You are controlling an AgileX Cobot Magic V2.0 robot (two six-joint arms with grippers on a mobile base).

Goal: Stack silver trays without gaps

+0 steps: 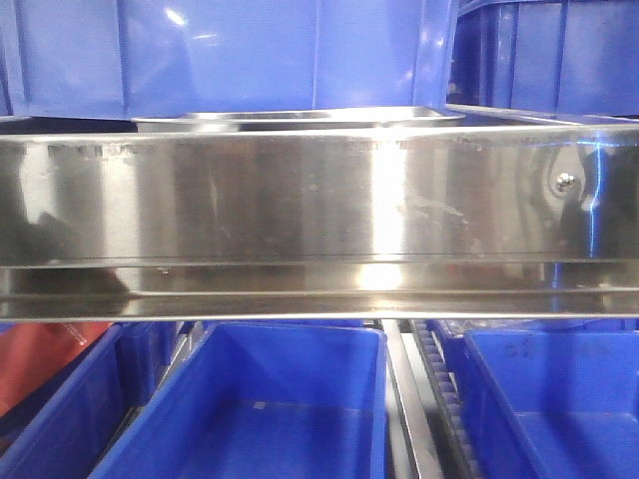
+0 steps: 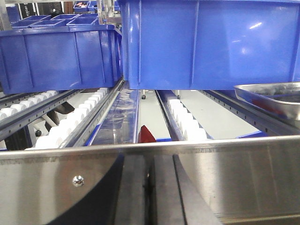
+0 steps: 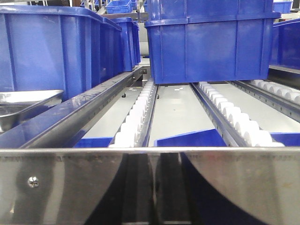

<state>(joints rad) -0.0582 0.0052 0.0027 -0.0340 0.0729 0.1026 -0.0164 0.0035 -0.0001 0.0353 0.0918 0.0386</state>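
Note:
A silver tray (image 1: 300, 118) lies on the roller shelf just behind the steel rail, in front of a blue bin; only its shiny rim shows in the front view. The same tray (image 2: 272, 96) appears at the right edge of the left wrist view and the tray (image 3: 23, 105) at the left edge of the right wrist view. My left gripper (image 2: 149, 161) is low in front of the rail, left of the tray, its dark fingers pressed together on nothing. My right gripper (image 3: 153, 161) is also below the rail, right of the tray, fingers together and holding nothing.
A long brushed-steel rail (image 1: 300, 210) with a screw (image 1: 565, 181) spans the shelf front, between both grippers and the tray. Blue bins (image 2: 211, 42) (image 3: 211, 42) stand on white roller tracks (image 3: 136, 117) behind. More blue bins (image 1: 250, 409) sit on the level below.

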